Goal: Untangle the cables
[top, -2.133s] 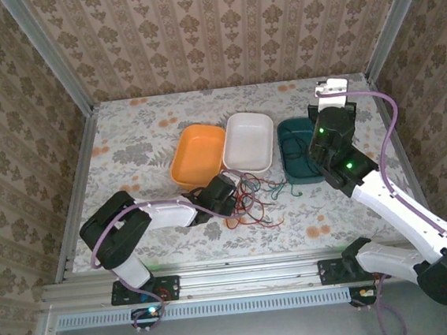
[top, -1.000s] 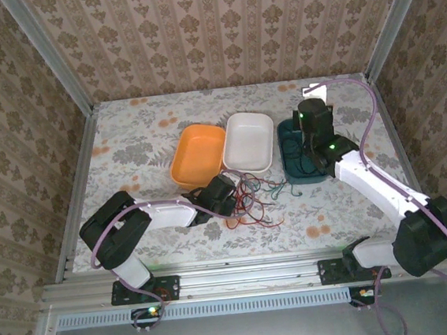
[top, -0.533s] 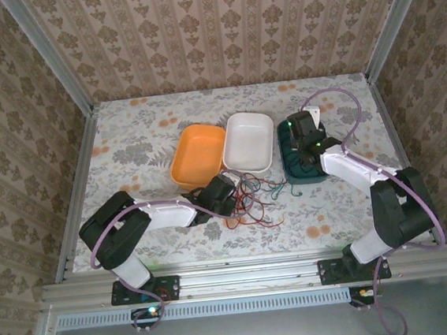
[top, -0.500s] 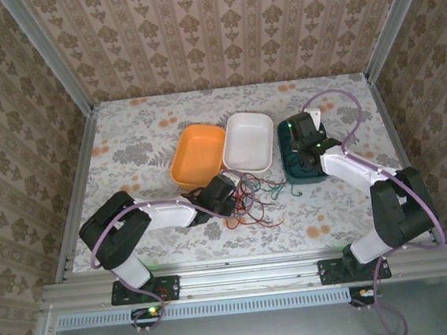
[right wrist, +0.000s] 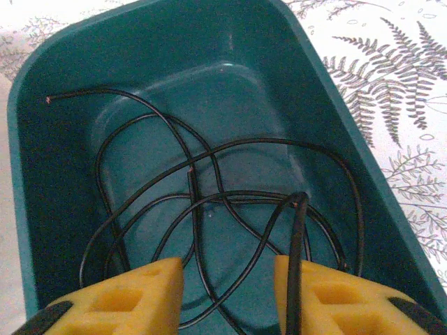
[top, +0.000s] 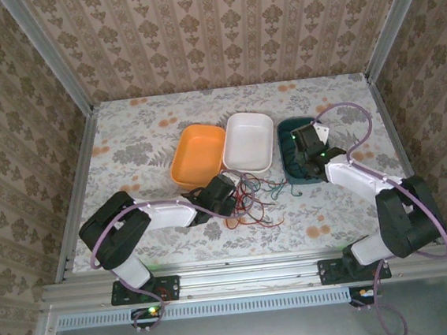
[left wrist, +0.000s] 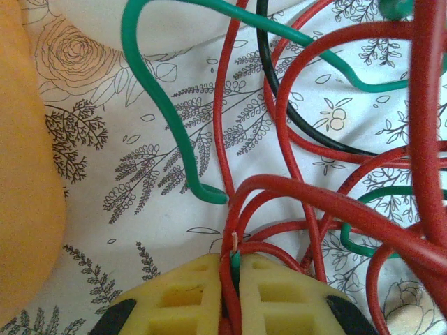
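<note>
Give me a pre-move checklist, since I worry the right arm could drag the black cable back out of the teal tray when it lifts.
1. The right fingers open: ok.
2. The black cable coiled inside the teal tray: ok.
3. The black cable clear of the right fingers: not ok, one strand lies against a finger.
4. The left fingers shut on the red cables: ok.
5. Pile sorted: not ok, the green cable crosses the red cables.

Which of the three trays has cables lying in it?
The teal tray: black cables coil inside, unlike the orange tray and white tray.
</note>
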You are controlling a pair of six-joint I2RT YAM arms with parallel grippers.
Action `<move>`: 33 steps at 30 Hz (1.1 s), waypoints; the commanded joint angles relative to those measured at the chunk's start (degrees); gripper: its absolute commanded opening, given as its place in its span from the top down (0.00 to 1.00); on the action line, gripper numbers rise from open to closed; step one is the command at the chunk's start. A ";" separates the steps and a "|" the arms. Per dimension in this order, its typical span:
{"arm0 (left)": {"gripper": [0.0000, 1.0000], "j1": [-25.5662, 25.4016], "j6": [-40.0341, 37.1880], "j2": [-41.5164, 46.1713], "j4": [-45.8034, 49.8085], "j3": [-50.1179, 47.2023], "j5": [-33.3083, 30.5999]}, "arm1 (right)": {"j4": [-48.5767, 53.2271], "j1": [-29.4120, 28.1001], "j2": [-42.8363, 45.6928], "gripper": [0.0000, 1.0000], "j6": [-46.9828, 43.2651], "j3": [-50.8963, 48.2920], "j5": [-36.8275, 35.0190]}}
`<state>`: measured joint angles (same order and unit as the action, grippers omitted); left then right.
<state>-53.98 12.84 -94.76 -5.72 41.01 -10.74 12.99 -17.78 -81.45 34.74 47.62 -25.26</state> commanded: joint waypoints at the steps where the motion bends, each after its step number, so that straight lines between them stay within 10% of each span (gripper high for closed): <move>1: 1.00 0.29 -1.24 -0.10 4.36 -0.23 -0.16 | 4.19 0.03 4.94 0.55 1.15 0.46 -3.07; 10: 1.00 1.21 -1.33 2.45 3.19 -0.67 1.10 | 8.09 -0.08 15.66 0.44 -2.42 1.21 -6.65; 21: 1.00 1.77 -1.57 3.41 1.23 -1.42 5.54 | 1.50 -12.74 12.83 0.48 -17.07 0.74 39.81; 33: 1.00 1.88 -1.94 4.67 1.76 -2.07 6.35 | -6.83 -12.66 4.00 0.54 -9.93 -3.63 34.28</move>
<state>-52.40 12.01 -91.37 -4.69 39.51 -5.54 10.33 -31.31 -76.16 22.83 44.18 9.47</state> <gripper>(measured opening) 0.087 0.466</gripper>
